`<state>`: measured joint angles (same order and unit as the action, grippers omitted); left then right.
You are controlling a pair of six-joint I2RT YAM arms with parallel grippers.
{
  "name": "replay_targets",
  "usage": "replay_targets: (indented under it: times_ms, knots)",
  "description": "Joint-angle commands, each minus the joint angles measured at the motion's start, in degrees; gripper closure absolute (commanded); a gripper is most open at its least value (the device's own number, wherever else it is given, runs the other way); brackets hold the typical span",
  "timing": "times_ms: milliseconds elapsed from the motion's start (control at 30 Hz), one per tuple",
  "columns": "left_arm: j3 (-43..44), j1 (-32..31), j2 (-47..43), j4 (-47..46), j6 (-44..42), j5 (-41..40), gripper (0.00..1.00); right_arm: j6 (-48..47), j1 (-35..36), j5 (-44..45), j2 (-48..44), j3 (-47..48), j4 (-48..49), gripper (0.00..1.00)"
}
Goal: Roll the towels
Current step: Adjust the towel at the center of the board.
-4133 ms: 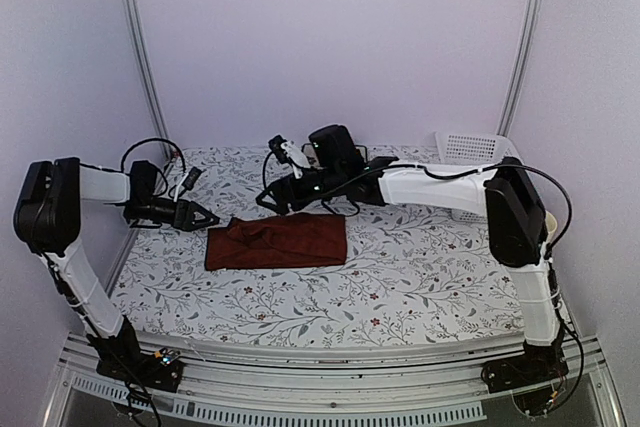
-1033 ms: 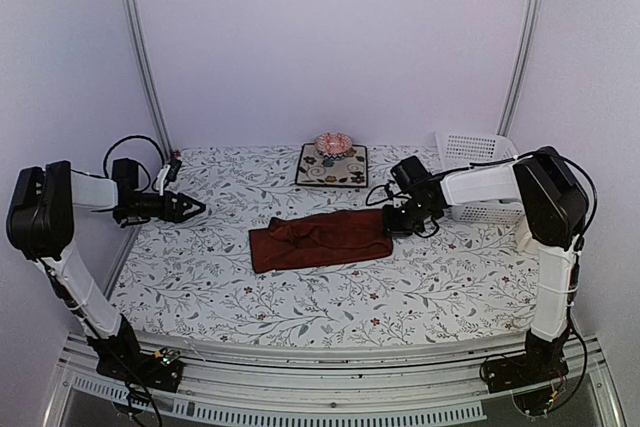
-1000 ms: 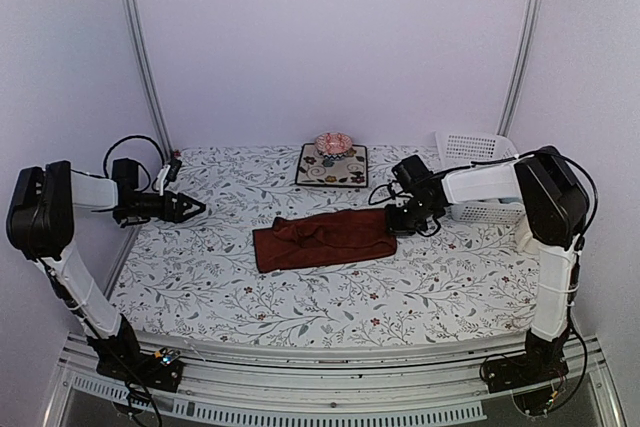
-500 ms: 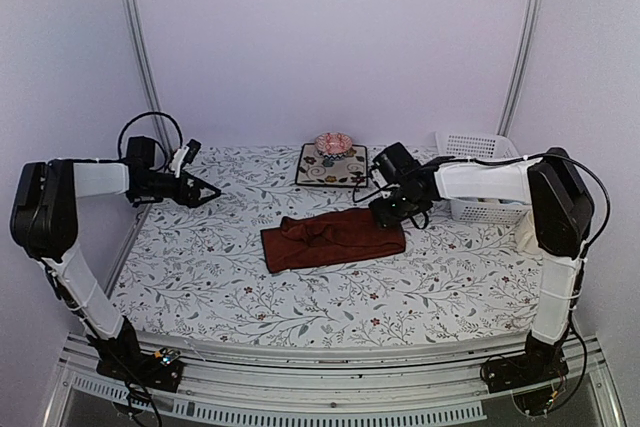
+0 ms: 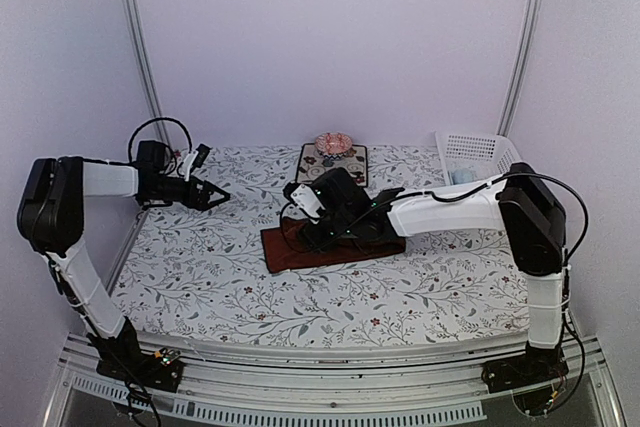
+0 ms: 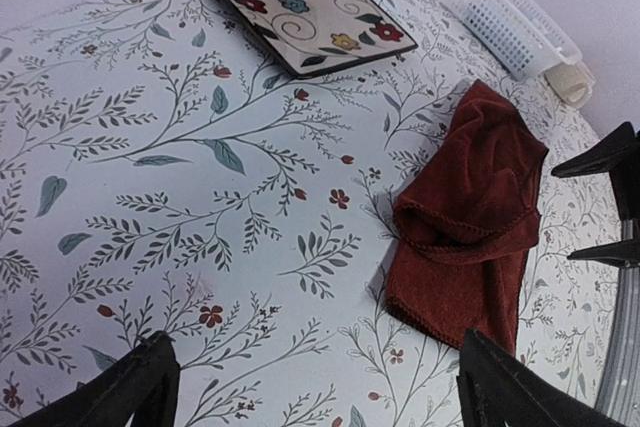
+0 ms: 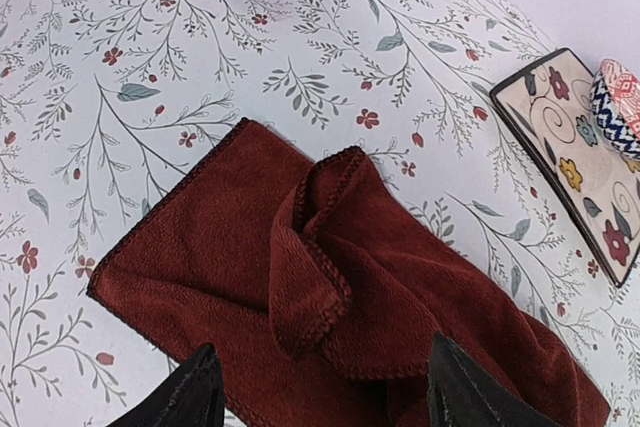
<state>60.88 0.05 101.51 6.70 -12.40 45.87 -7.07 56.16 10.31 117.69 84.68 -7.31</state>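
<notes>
Poised directly over the left half of the dark red towel (image 7: 230,267), stretched left-to-right on the worktop (image 5: 200,277) just nearside of the floral mat (image 5: 332,164), with the right gripper (image 7: 320,347), fingers parted and empty, far nearer than the left gripper (image 6: 315,342), fingers spread wide, well left of the mat.

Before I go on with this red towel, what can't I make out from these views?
- Top view: the right arm and right tool cover much of the dark red towel.
- Right wrist view: the towel's near part is cut off at the bottom edge.
- White basket: contents too small in the top view, screened by its wall in the left wrist view.
- Whether the right tool touches the cloth: unclear.
</notes>
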Motion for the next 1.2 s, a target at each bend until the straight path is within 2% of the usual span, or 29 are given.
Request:
replay_targets:
  times_ms: [0,167,300,400,533,567,1000,1167]
  knots:
    - [-0.9,-0.5,0.0,-2.7,0.7,0.3,0.03,0.3,0.4,-1.0,5.6,4.8,3.1,0.3]
    - [-1.3,-0.4,0.4,-3.0,0.4,0.1,0.03,2.6,0.4,-2.0,8.0,6.2,2.6,0.33]
    - [-1.2,-0.6,0.8,-3.1,0.5,0.4,0.03,3.7,0.4,-2.3,8.3,6.3,2.0,0.45]
    - [-1.1,-0.6,1.1,-3.1,0.5,0.4,0.03,3.8,0.4,-2.0,8.4,6.5,1.7,0.61]
    - [-1.1,-0.6,1.3,-3.1,0.5,0.3,0.03,3.8,0.4,-3.1,8.1,6.8,1.2,0.93]
    - [-1.1,-0.6,1.3,-3.1,0.5,0.3,0.03,3.8,0.4,-3.3,7.9,6.9,1.1,0.96]
    - [-0.9,-0.7,1.6,-3.2,0.4,0.3,0.03,4.5,-0.8,-2.0,3.1,7.8,0.6,0.98]
    - [-1.0,-0.7,1.6,-3.2,0.3,0.5,0.03,5.3,-1.9,-6.9,0.2,6.5,2.3,0.98]
